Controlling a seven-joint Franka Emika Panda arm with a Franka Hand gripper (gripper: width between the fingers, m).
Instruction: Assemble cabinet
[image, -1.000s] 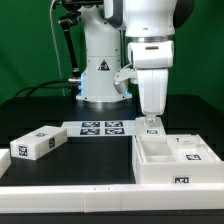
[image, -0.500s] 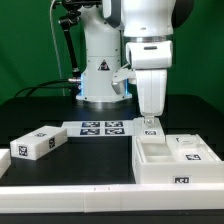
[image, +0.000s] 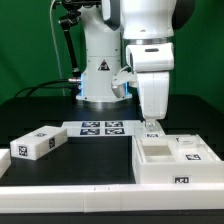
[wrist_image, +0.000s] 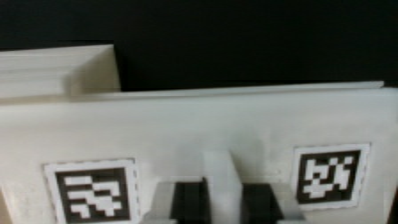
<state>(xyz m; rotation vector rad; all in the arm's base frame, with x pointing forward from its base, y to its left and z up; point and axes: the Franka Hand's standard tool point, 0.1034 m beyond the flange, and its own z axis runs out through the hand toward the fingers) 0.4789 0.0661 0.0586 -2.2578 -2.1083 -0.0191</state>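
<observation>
Hanging at the back edge of the cabinet (image: 170, 172), gripper (image: 151, 126) fingers (wrist_image: 185, 203) close together (holding the tagged lid), tagged block (image: 38, 144) well apart, near marker board (image: 100, 127).

A plain green wall (image: 25, 40) rises behind the black table (image: 90, 162).

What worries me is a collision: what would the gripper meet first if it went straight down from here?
The gripper points down at the cabinet, over its far wall in the exterior view. In the wrist view a tagged lid is held between the fingers, so the lid would likely meet the cabinet first. Whether they already touch is unclear.
</observation>
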